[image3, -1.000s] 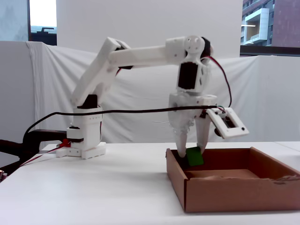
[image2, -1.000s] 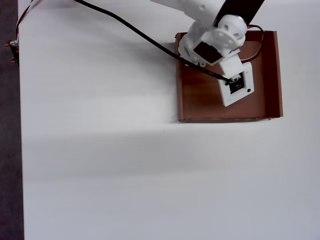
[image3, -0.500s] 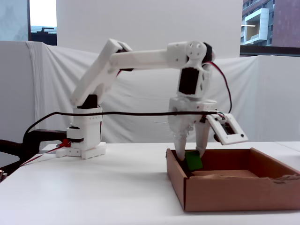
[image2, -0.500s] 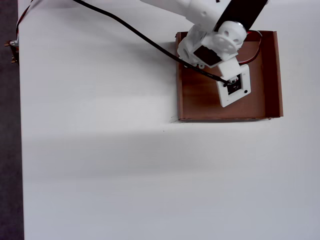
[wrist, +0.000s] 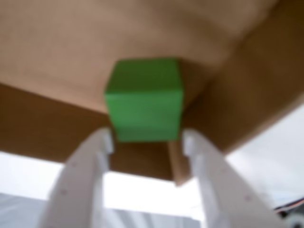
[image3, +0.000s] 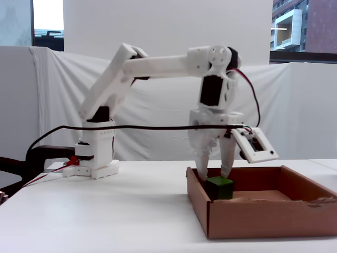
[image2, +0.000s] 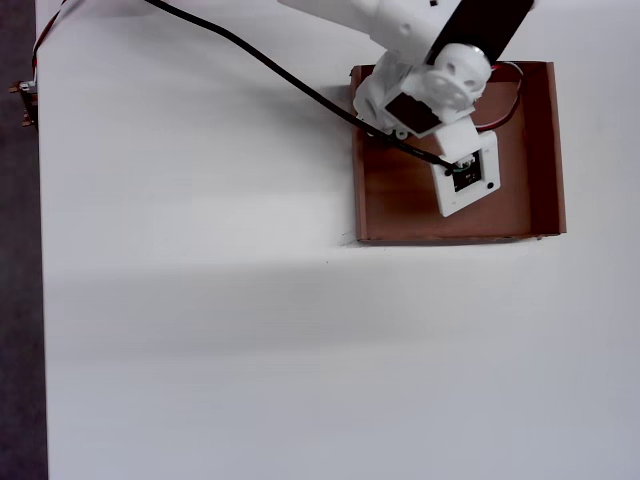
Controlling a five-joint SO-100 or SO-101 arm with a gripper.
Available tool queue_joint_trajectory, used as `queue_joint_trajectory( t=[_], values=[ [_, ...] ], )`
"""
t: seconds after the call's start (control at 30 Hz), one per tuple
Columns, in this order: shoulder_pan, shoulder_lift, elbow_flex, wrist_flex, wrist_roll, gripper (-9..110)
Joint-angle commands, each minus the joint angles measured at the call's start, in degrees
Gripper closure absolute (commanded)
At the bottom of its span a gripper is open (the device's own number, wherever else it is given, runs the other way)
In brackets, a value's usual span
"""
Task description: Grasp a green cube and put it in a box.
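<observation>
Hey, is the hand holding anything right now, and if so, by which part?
Nothing is held. The hand is open, and the green cube sits on the floor of the box, just below the fingertips, which stand apart from its sides.

Worktop (image2: 200, 330) left of the box (image2: 540, 150) wide open, nothing on it. Inside the box, green cube (image3: 219, 188) sits below the spread claw (image3: 214, 173), near left wall; right floor free. Low walls all round.
</observation>
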Motion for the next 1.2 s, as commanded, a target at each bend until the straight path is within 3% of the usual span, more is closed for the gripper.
queue_joint_trajectory(
  t=[0.0, 0.5, 1.17],
  values=[
    [1.1, 4.0, -3.0, 1.3, 0.1, 80],
    [4.7, 17.8, 5.0, 2.0, 0.1, 80],
    [20.3, 44.1, 34.6, -1.1, -0.4, 80]
  ],
)
